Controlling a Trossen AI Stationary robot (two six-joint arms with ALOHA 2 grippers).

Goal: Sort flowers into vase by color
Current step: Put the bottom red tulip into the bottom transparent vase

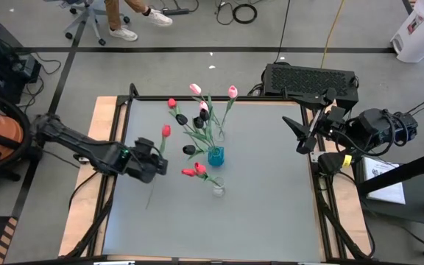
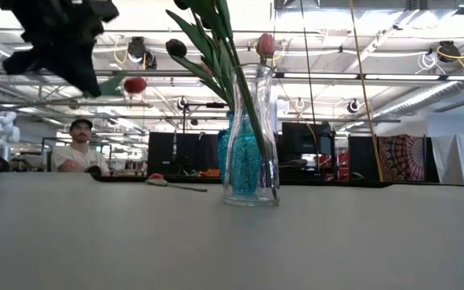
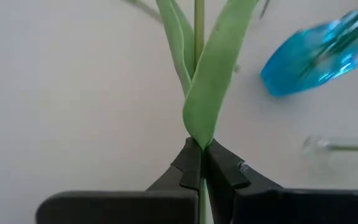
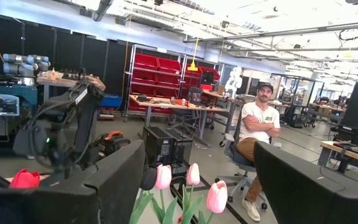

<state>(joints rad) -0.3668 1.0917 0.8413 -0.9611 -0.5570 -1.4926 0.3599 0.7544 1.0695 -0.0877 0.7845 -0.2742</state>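
Note:
My left gripper (image 1: 155,162) is over the table's left middle, shut on a red-headed tulip (image 1: 166,131) whose thin stem (image 1: 150,197) runs on toward the near edge. In the low view its head (image 2: 135,84) hangs high above the table. A blue vase (image 1: 216,156) at the table's middle holds black flowers (image 1: 197,110). A clear vase (image 1: 218,189) stands just nearer, with two red heads (image 1: 194,171) beside its mouth. My right gripper (image 1: 304,136) waits open, raised at the table's right edge. My left gripper pinches the tulip's stem together with the base of a green leaf (image 3: 197,134) between its two fingertips (image 3: 188,163), about midway along the stem. The fingers slant down from the table's left. The tulip is lifted, with its head toward the far side.
A red flower (image 2: 158,179) lies flat on the table, seen left of the vases in the low view. A black keyboard-like box (image 1: 309,79) sits beyond the far right corner. A seated person (image 4: 257,134) shows in the room behind.

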